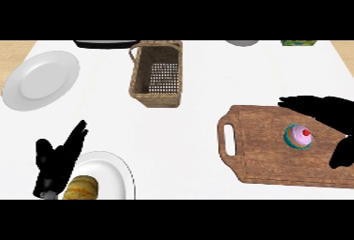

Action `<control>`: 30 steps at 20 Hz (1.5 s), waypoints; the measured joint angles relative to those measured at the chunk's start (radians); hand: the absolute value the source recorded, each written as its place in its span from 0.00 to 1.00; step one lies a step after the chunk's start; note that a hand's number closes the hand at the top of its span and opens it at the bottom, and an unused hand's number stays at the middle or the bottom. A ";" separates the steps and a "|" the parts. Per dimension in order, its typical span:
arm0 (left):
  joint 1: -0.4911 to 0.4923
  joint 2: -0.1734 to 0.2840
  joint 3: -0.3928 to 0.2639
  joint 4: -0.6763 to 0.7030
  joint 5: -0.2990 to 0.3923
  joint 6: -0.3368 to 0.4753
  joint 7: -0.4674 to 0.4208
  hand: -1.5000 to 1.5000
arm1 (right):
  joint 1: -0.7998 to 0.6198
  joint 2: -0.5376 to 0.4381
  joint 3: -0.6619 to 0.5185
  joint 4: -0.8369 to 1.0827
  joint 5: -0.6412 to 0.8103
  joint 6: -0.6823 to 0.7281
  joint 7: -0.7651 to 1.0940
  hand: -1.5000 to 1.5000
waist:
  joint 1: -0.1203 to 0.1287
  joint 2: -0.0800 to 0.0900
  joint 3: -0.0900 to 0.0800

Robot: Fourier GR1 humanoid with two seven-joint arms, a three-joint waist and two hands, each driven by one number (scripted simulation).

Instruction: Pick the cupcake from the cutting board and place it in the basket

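1. The worktop (pixel 207 126) under me is plain white, with a strip of pale wood showing along its far left and right edges.
2. A cutting board (pixel 276 159) of brown wood lies at the right, handle slot toward the middle; the cupcake (pixel 299 136) stands on it, pink icing and a red cherry on top.
3. My right robot hand (pixel 325 112) hangs spread around the cupcake, fingers beyond it and thumb nearer me, grasping nothing.
4. The wicker basket (pixel 157 96) sits at the far middle, well apart from the board.
5. My left robot hand (pixel 59 159) rests released at the lower left, fingers straight, beside a white plate (pixel 114 168) carrying a bread roll (pixel 81 187).
6. A second plate (pixel 41 79) lies far left.
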 measured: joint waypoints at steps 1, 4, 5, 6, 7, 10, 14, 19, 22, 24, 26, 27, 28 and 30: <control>0.000 0.000 0.003 0.003 -0.002 -0.001 -0.002 0.50 | -0.004 0.009 0.004 0.006 0.010 0.000 0.004 0.00 | 0.000 0.000 0.000; 0.004 0.003 0.008 -0.009 -0.006 -0.002 0.014 0.50 | 0.007 0.023 0.010 0.036 0.037 -0.019 -0.011 0.00 | 0.000 0.000 -0.001; 0.006 0.003 0.010 -0.013 -0.003 -0.006 0.016 0.50 | 0.005 0.032 0.012 0.044 0.043 -0.022 -0.013 0.00 | 0.000 0.001 -0.001; 0.007 -0.002 0.009 -0.015 -0.007 -0.001 0.018 0.50 | 0.012 0.038 0.012 0.041 0.050 -0.031 -0.016 0.00 | -0.002 0.001 -0.001; 0.005 0.002 0.013 -0.015 -0.004 -0.008 0.027 0.50 | 0.008 0.039 0.012 0.051 0.057 -0.030 -0.024 0.00 | -0.001 0.001 -0.001; 0.005 0.009 0.034 0.000 0.010 -0.035 0.016 0.50 | 0.000 0.057 0.009 0.069 0.073 -0.035 -0.033 0.00 | -0.001 0.000 -0.001; 0.008 0.001 0.037 0.006 0.001 -0.044 0.001 0.50 | -0.001 0.074 0.004 0.092 0.093 -0.049 -0.046 0.00 | -0.003 -0.001 0.001; 0.009 -0.015 0.034 -0.011 -0.015 -0.027 0.019 0.50 | -0.012 0.074 0.009 0.117 0.139 -0.090 -0.102 1.00 | -0.001 0.000 0.001; 0.006 -0.022 0.031 -0.009 -0.025 -0.025 0.022 0.50 | -0.017 0.082 0.015 0.134 0.181 -0.154 -0.140 1.00 | 0.000 -0.001 0.000; 0.007 -0.028 0.034 0.002 -0.027 -0.030 0.007 0.50 | -0.011 0.085 0.020 0.126 0.204 -0.185 -0.153 1.00 | -0.003 -0.003 -0.001; 0.012 -0.028 0.038 -0.004 -0.029 -0.034 0.003 0.50 | -0.011 0.093 0.021 0.135 0.224 -0.210 -0.163 1.00 | -0.001 -0.004 -0.002; 0.014 -0.029 0.039 -0.001 -0.033 -0.034 -0.005 0.50 | -0.007 0.095 0.023 0.138 0.234 -0.224 -0.170 1.00 | -0.001 -0.005 -0.003; 0.015 -0.022 0.045 0.000 -0.028 -0.045 -0.005 0.50 | -0.009 0.105 0.026 0.140 0.246 -0.234 -0.167 1.00 | -0.001 -0.006 -0.004; 0.015 -0.022 0.045 -0.006 -0.029 -0.049 0.007 0.50 | -0.020 0.103 0.014 0.152 0.249 -0.237 -0.184 1.00 | -0.001 -0.004 -0.003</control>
